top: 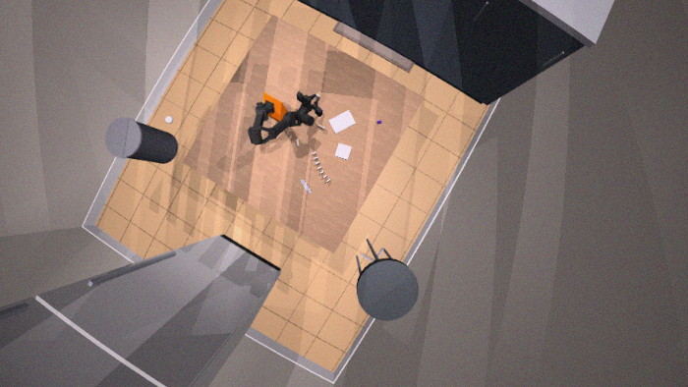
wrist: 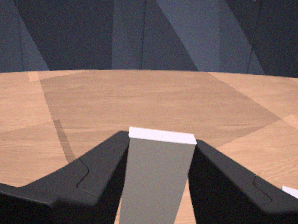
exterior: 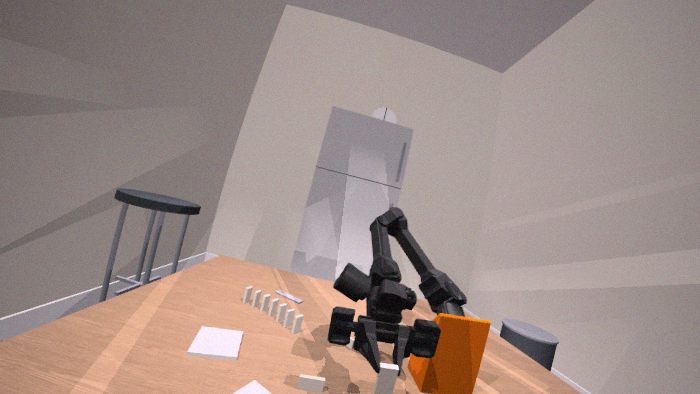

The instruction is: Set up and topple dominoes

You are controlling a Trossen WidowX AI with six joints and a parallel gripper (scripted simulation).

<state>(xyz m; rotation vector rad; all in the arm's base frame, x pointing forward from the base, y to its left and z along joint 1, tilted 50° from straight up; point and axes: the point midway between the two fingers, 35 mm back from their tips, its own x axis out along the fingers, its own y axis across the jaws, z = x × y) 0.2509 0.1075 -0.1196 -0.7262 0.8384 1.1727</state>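
My gripper (exterior: 387,361) (wrist: 158,145) (top: 315,102) is shut on a white domino (exterior: 388,376) (wrist: 154,179) and holds it upright, top end between the fingers, low over the wooden table (exterior: 125,325) beside the orange block (exterior: 452,350) (top: 276,108). The standing row of several white dominoes (exterior: 273,309) (top: 320,167) is further off towards the table's middle, well apart from the gripper. One loose domino (exterior: 311,383) lies flat near the gripper. In the overhead view, two loose dominoes (top: 320,127) (top: 297,141) lie between the arm and the row.
A long flat grey piece (exterior: 289,296) (top: 306,186) lies beyond the far end of the row. Two white flat pads (exterior: 216,342) (top: 342,121) (top: 343,151) lie beside the row. A small purple thing (top: 378,122) is on the table. A stool (exterior: 155,202), a fridge and a bin stand around the table.
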